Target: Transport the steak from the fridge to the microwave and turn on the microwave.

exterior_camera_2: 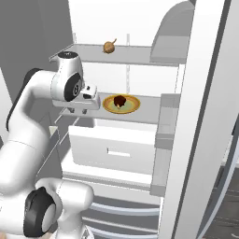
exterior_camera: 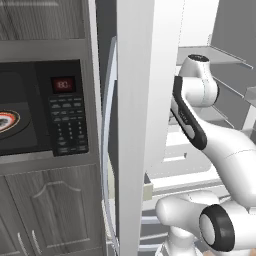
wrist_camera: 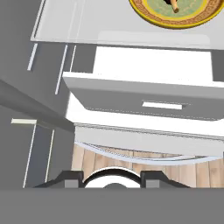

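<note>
Approaching the small dark reddish-brown steak (exterior_camera_2: 120,100), sitting on a yellow-rimmed round plate (exterior_camera_2: 132,108) on the open white fridge (exterior_camera_2: 140,28) shelf. Gripper (exterior_camera_2: 88,101) hovering just left of the plate; jaws visibly open. Needing a sideways shift before descending. Staying clear of the brown onion (exterior_camera_2: 109,46) overhead, white drawer (exterior_camera_2: 116,144) below, black microwave (exterior_camera: 45,107) waiting beyond the door.

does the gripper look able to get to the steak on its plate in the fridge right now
Probably yes. The steak sits on a yellow-rimmed plate on an open fridge shelf, with the gripper level beside it and nothing between them.
</note>
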